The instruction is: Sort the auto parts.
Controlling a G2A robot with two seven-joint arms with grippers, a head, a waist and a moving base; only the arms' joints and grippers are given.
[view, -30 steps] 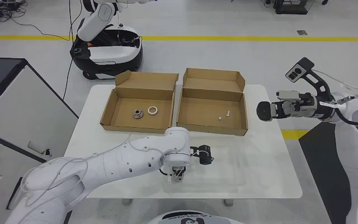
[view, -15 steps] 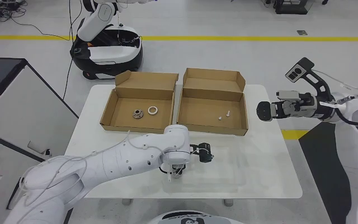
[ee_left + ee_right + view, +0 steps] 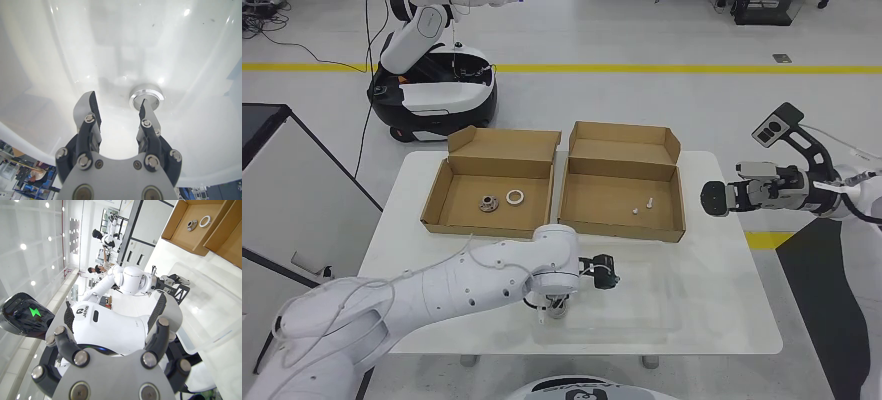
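Note:
A silver metal ring (image 3: pixel 146 95) lies in a clear plastic bin on the white table near its front edge. My left gripper (image 3: pixel 118 97) is open and low over it, with one fingertip (image 3: pixel 142 106) above the ring and the other finger (image 3: pixel 93 106) off to the side. In the top view this gripper (image 3: pixel 554 308) points down at the front middle of the table. My right gripper (image 3: pixel 710 197) hangs beyond the table's right edge, open (image 3: pixel 115 309) and holding nothing.
Two open cardboard boxes stand side by side at the back. The left box (image 3: pixel 457 205) holds a dark flange (image 3: pixel 488 204) and a white ring (image 3: pixel 514 197). The right box (image 3: pixel 602 200) holds small white parts (image 3: pixel 642 209). Another robot (image 3: pixel 432 90) stands behind the table.
My left wrist has shifted slightly left and toward the boxes, still low over the table front. The right arm has stayed put.

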